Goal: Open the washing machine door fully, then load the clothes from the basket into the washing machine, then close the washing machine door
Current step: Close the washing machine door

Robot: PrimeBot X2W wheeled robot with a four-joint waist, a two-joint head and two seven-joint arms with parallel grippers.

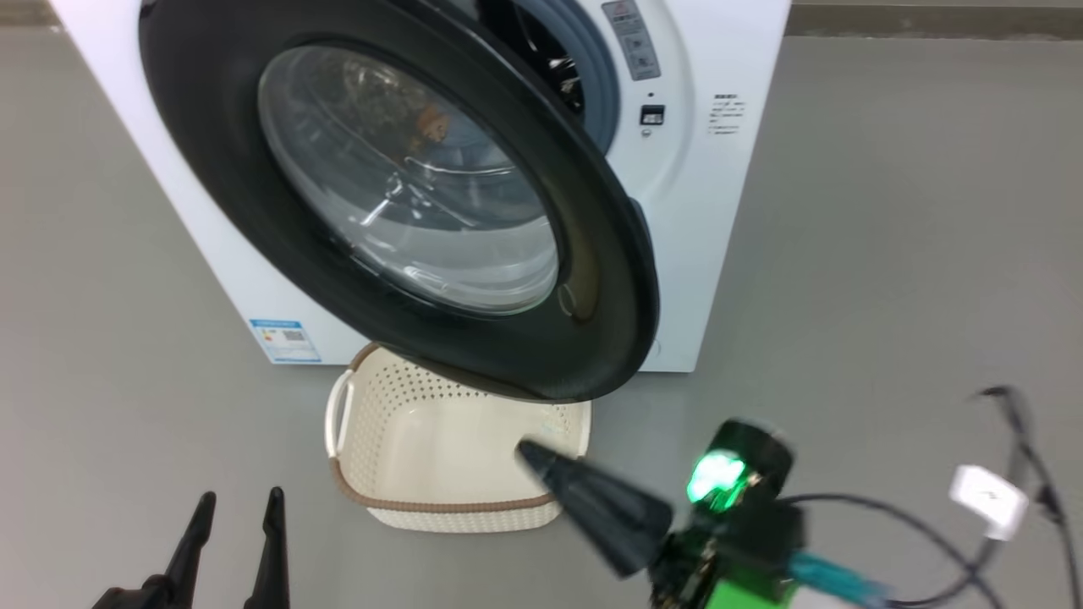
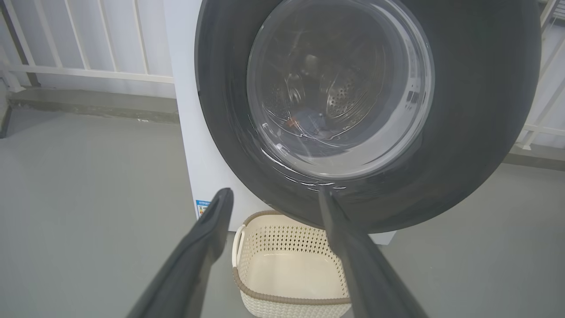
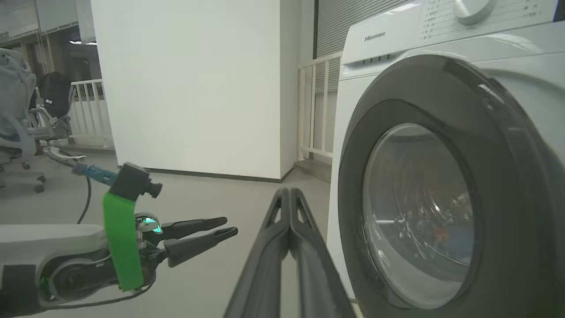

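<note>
The washing machine (image 1: 728,211) stands with its door (image 1: 592,279) ajar, the black rim swung out over the basket (image 1: 423,505). The basket holds nothing. Through the door glass I see clothes (image 1: 431,127) in the drum, light blue with an orange bear. My right gripper (image 1: 523,448) is shut and empty, its tip over the basket's right side just under the door's lower edge. My left gripper (image 1: 239,499) is open and empty at the lower left. In the left wrist view the left gripper (image 2: 273,194) faces the door (image 2: 476,110) above the basket (image 2: 282,298). In the right wrist view the right gripper (image 3: 289,191) is left of the door (image 3: 507,132).
Dark cables with a white tag hang from my right arm. A white railing (image 2: 88,75) runs behind the machine. A white wall (image 3: 190,88) and an office chair (image 3: 17,110) stand further off. A blue label (image 1: 286,340) marks the machine's lower front.
</note>
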